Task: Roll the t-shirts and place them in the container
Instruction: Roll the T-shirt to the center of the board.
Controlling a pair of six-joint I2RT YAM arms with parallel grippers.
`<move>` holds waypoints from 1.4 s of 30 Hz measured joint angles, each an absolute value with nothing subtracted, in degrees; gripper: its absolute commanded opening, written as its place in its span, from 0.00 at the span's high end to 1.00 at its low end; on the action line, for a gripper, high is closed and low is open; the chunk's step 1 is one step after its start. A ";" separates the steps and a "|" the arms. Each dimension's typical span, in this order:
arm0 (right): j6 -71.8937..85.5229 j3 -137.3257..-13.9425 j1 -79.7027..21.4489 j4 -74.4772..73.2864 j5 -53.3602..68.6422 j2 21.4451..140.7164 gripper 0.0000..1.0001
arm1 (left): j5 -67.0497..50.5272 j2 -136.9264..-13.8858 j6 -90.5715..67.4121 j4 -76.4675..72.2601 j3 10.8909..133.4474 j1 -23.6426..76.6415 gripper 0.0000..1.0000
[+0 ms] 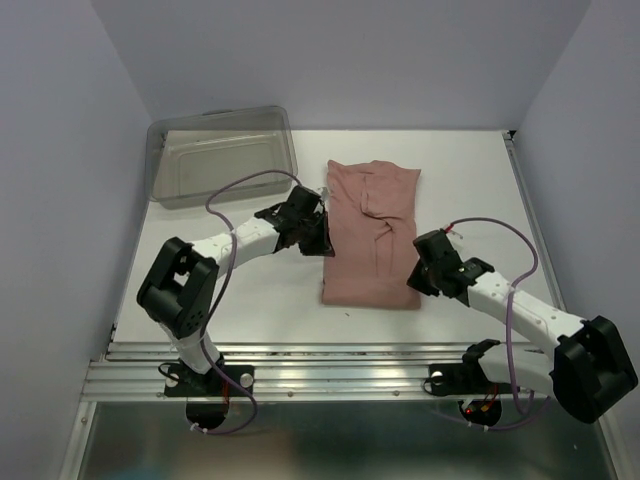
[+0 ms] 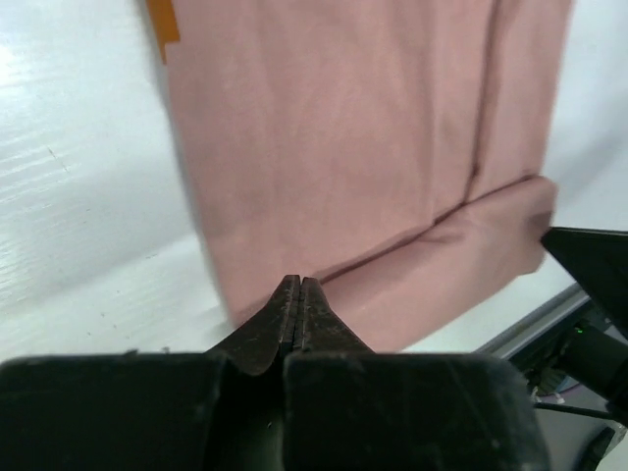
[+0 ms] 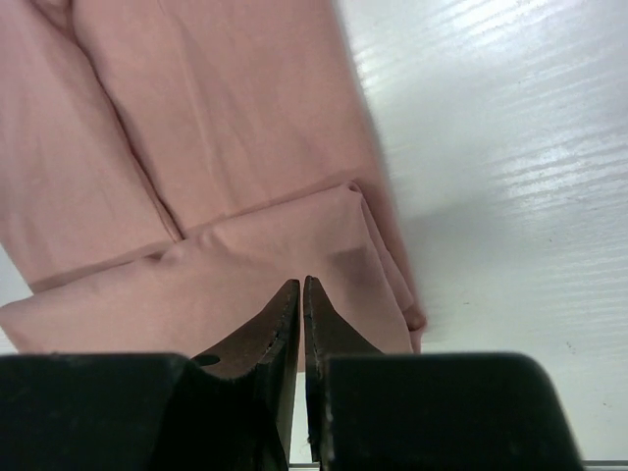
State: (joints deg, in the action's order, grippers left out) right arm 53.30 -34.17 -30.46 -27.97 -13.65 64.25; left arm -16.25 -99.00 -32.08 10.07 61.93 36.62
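At the left edge of the cloth, the left hand (image 2: pixel 297 287) has its fingers pressed flat together with nothing between them, tips poised over a folded-back flap. Across from it, at the right edge, the right hand (image 3: pixel 301 287) shows its fingers almost together with only a thin slit; whether they nip any fabric cannot be told. Between the two hands lies the dusty-pink t-shirt (image 1: pixel 370 235), folded into a long strip flat on the white surface (image 1: pixel 470 180), sleeves tucked in, its near end doubled over. A sliver of orange print (image 2: pixel 162 25) peeks out at one edge. Off at the far left corner sits a clear grey bin (image 1: pixel 220 155), well apart from the shirt.
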 measured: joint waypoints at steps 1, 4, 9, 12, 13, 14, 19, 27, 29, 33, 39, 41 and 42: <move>53.25 -34.46 -30.46 -28.01 -13.76 64.31 0.89 | -15.81 -97.47 -32.08 10.46 62.37 36.60 1.00; 52.90 -35.44 -30.46 -28.03 -14.02 65.21 0.89 | -15.40 -92.90 -32.14 10.90 62.54 36.73 1.00; 52.82 -35.40 -30.46 -28.29 -14.20 66.46 0.87 | -16.64 -88.79 -32.42 9.87 59.75 38.30 1.00; 52.80 -34.35 -30.46 -28.16 -14.35 66.50 0.87 | -18.06 -88.75 -32.93 9.06 55.51 39.53 1.00; 52.84 -33.67 -30.46 -28.12 -14.41 66.65 0.87 | -18.28 -89.12 -33.10 9.08 53.78 39.90 1.00; 52.90 -33.06 -30.46 -28.12 -14.44 66.96 0.87 | -18.48 -89.56 -33.23 9.26 52.53 40.18 1.00; 53.80 -30.89 -30.44 -26.02 -14.41 67.75 0.87 | -17.43 -93.47 -33.50 8.82 50.89 40.49 1.00; 54.81 -29.47 -30.44 -24.01 -14.28 66.59 0.88 | -16.86 -96.25 -33.71 7.18 51.07 40.40 1.00; 55.09 -29.06 -30.44 -24.47 -14.13 65.56 0.88 | -15.97 -96.07 -33.52 7.81 51.42 40.40 1.00; 55.59 -29.06 -30.44 -27.44 -13.78 62.96 0.70 | -13.45 -93.86 -33.10 10.31 51.79 40.45 1.00; 57.84 -29.21 -30.44 -34.02 -15.64 56.51 0.57 | -11.44 -84.40 -34.04 12.08 51.37 40.40 0.61; 58.76 -29.19 -30.44 -34.89 -15.51 55.53 0.53 | -11.60 -81.89 -34.85 11.64 50.26 40.40 0.57; 59.05 -29.17 -30.44 -35.09 -15.27 55.53 0.53 | -11.77 -81.43 -35.22 11.42 49.71 40.40 0.57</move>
